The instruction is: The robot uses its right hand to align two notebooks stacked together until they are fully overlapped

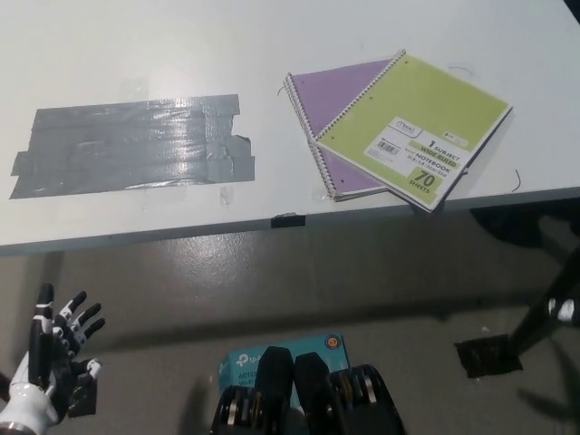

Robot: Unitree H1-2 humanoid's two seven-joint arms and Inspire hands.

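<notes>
A lime-green spiral notebook [417, 127] lies on top of a purple spiral notebook [335, 95] at the right of the white table [181, 45]. The green one is twisted and shifted right, so the purple one shows at the upper left and along the lower left edge. The green notebook's lower corner reaches the table's front edge. My white left hand [50, 358] hangs at the lower left, below the table, fingers spread and holding nothing. My black right hand is not in view.
A large patch of grey tape [136, 145] is stuck to the table's left half. A small black tab [288, 219] sits on the front edge. A teal box [272, 358] lies on the floor. A dark stand base [489, 355] is at the lower right.
</notes>
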